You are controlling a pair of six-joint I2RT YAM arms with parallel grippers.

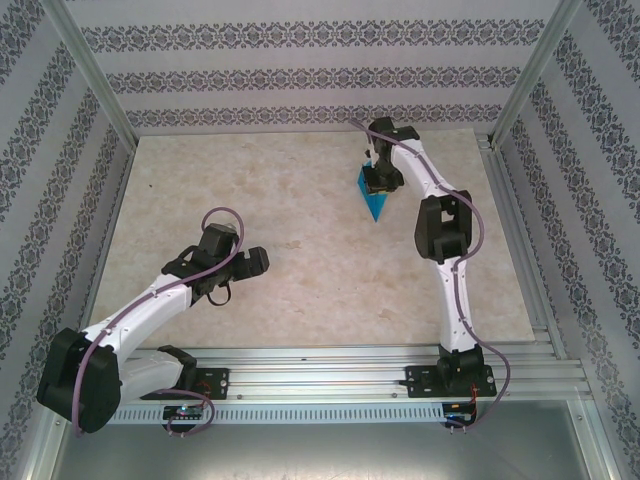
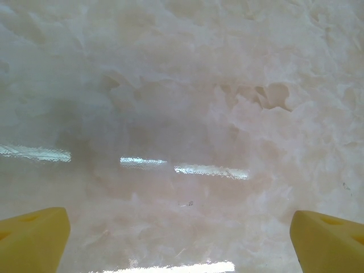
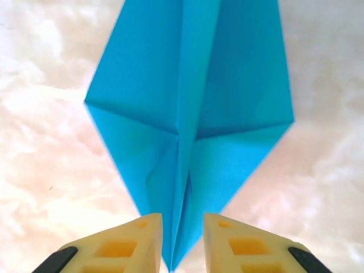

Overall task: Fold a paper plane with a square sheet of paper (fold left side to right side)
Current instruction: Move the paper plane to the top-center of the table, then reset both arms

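Right gripper (image 3: 182, 223) parted astride paper plane (image 3: 227, 85) ridge, overhead a plain wedge

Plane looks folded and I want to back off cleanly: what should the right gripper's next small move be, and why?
Probably open the right gripper wider before any lift. Its jaws stand slightly apart around the centre ridge of the plane, near its point. Whether they pinch it is unclear, so pulling away now might drag the plane.

Count taken. One paper plane (image 1: 374, 196), blue, upper right of centre in the overhead view. Two robot arms: left arm (image 1: 130, 315) at lower left, right arm (image 1: 445, 230) at right. Four yellow fingers (image 2: 34, 239), two along the bottom edge of each wrist view. One table (image 1: 300, 290).
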